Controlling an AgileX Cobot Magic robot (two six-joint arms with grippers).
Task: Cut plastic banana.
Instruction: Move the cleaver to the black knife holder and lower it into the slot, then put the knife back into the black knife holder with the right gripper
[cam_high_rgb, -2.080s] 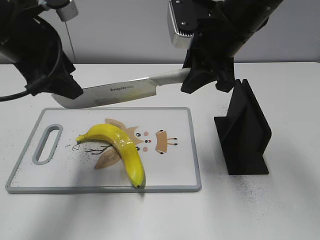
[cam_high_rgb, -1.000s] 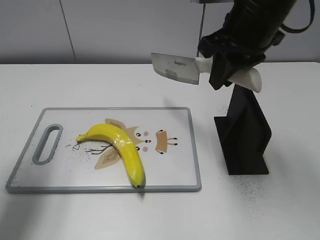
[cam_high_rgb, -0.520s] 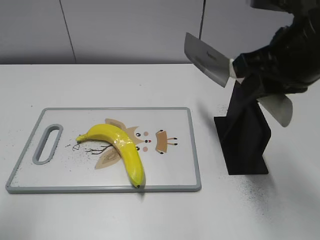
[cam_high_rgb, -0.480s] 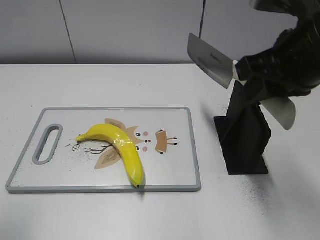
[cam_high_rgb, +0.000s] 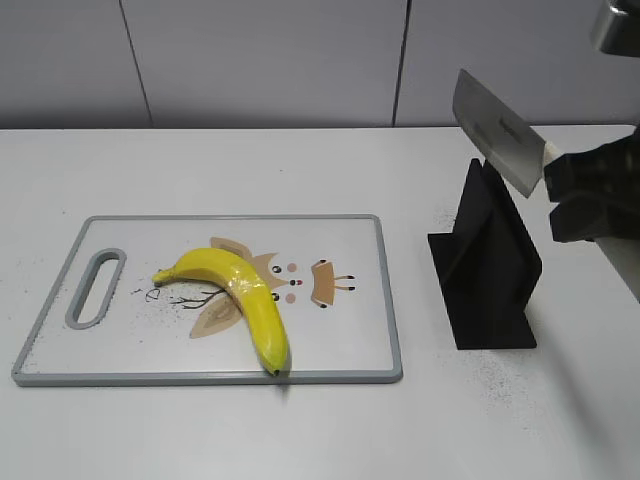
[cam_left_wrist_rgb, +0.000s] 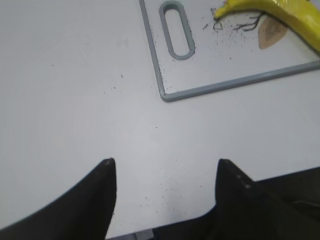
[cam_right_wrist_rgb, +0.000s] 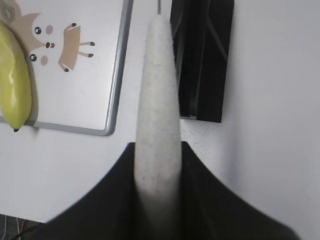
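Currently the plastic banana (cam_high_rgb: 240, 296) lies whole on the cutting board (cam_high_rgb: 350, 340) at lower left of the exterior view, its dark end near the board's front edge. At the right edge, the right gripper (cam_right_wrist_rgb: 157, 165) is clamped on the pale handle of the knife (cam_high_rgb: 496, 142), whose blade tilts above the black knife stand (cam_high_rgb: 487, 268). Below the board's slotted end in the left wrist view, the left gripper (cam_left_wrist_rgb: 162, 172) hangs over bare table (cam_left_wrist_rgb: 75, 90), fingers spread wide and holding nothing.

The right gripper (cam_high_rgb: 585, 200) runs off the exterior view's right edge, hiding the knife (cam_high_rgb: 497, 131) handle there. The banana (cam_left_wrist_rgb: 272, 11) is cut off at the left wrist view's top-right corner.
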